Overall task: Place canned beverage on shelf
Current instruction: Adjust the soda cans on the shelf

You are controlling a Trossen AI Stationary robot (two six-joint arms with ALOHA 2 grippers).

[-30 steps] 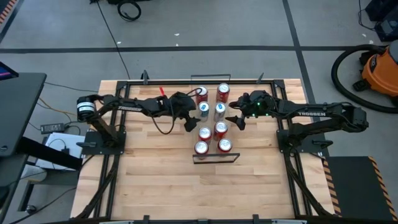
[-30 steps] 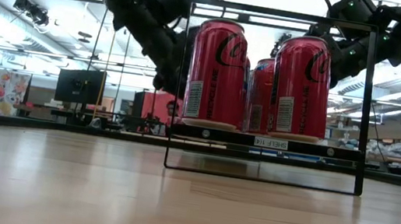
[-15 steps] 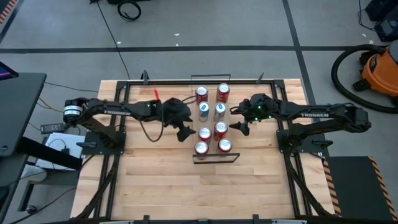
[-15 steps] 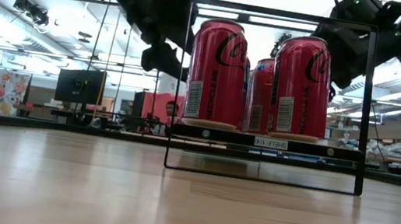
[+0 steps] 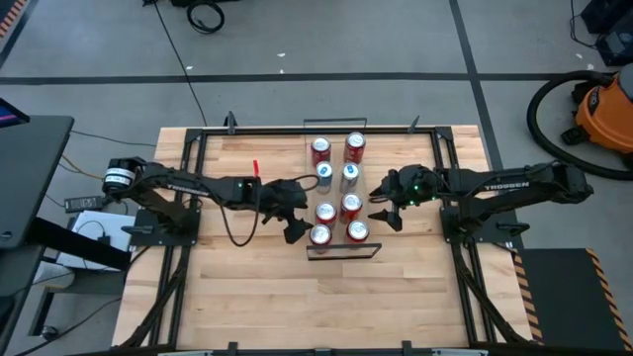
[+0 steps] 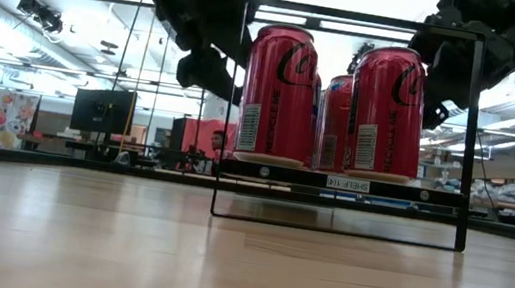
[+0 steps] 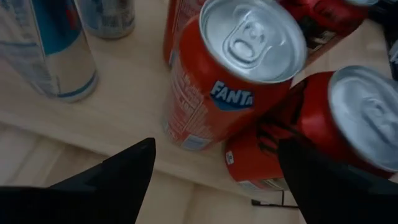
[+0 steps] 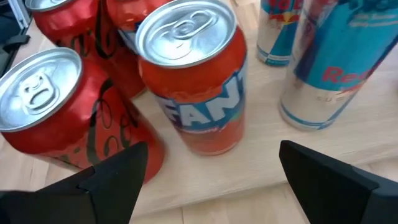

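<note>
High view: shelf (image 5: pixel 343 251) between both open tools.

We read FANTA on the orange can (image 7: pixel 233 81) in the left wrist view and on another orange can (image 8: pixel 199 87) in the right wrist view. TROSSEN is printed on the right arm (image 5: pixel 499 183), and the red cans (image 6: pixel 278 91) carry Coca-Cola script.

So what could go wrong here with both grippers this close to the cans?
1. The cans stand packed in two tight rows, so a finger pushing in could topple a neighbour.
2. The open left gripper and open right gripper flank the same rows; closing in together, they could shove cans against each other or off the shelf.
</note>
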